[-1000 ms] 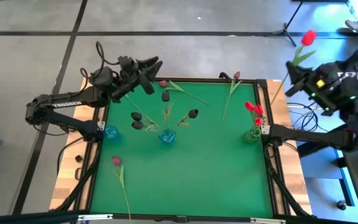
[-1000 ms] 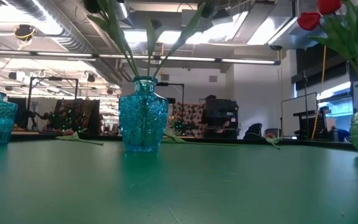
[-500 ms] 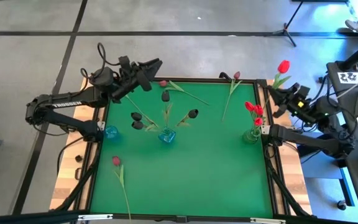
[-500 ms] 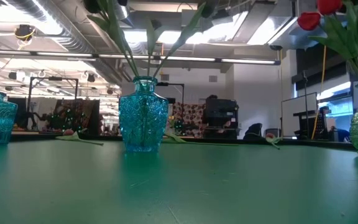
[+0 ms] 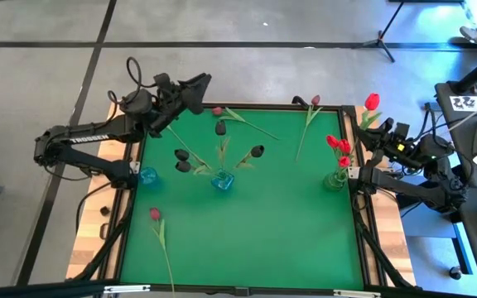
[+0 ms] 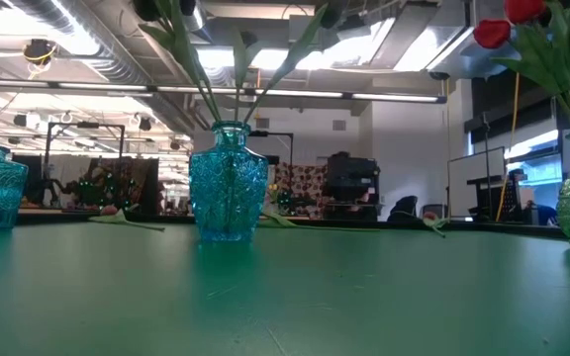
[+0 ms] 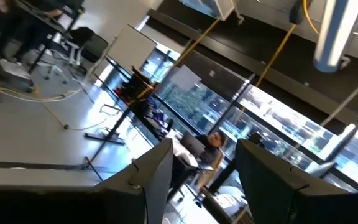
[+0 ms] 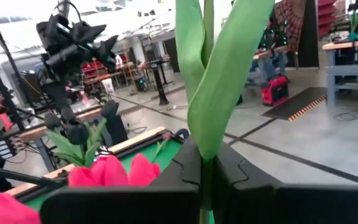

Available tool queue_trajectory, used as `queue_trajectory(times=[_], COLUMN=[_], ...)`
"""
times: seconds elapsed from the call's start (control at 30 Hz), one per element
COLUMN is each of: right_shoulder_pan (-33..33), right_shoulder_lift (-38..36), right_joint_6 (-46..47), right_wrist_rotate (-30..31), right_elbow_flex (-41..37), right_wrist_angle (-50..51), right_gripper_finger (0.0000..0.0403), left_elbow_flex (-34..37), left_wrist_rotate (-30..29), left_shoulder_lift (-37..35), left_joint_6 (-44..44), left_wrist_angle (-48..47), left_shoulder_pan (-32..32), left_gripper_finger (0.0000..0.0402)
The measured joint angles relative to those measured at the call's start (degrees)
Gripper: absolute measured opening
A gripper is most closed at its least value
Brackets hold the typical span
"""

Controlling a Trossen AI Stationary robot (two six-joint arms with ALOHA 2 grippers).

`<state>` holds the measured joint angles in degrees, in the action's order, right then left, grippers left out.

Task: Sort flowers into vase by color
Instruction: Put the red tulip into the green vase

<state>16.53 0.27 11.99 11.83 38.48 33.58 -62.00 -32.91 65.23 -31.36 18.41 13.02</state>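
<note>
Right fingers (image 8: 207, 180) clenched on red tulip (image 5: 372, 102) beyond mat's right edge; left fingers (image 7: 157, 171) apart, empty

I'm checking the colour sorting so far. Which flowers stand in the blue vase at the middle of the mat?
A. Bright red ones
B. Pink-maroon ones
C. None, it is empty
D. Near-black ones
D: in the high view the middle blue vase holds green stems that end in near-black tulip heads, while the bright red tulips stand in the green vase at the right edge.
</note>
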Motion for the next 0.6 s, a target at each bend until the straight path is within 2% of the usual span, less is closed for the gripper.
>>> queue_trajectory(times=[0.2,0.43,0.6], right_shoulder_pan=[0.0,0.0,0.0], right_shoulder_lift=[0.0,0.0,0.0], right_joint_6=[1.3,-0.4,-0.1], right_wrist_rotate=[-2.4,-2.5,-6.6], right_elbow_flex=[-3.2,-4.1,-4.1], right_wrist_angle=[-0.5,0.6,4.7], right_gripper_finger=[0.0009,0.0011,0.0018], left_elbow_flex=[0.0,0.0,0.0], left_wrist_rotate=[-0.7,-0.7,-0.7], left_shoulder_lift=[0.0,0.0,0.0], left_joint_6=[-0.1,-1.6,-1.6], left_wrist_angle=[-1.1,-3.4,-3.4], left_shoulder_pan=[0.0,-2.1,-3.1], left_gripper_finger=[0.0172,0.0172,0.0172])
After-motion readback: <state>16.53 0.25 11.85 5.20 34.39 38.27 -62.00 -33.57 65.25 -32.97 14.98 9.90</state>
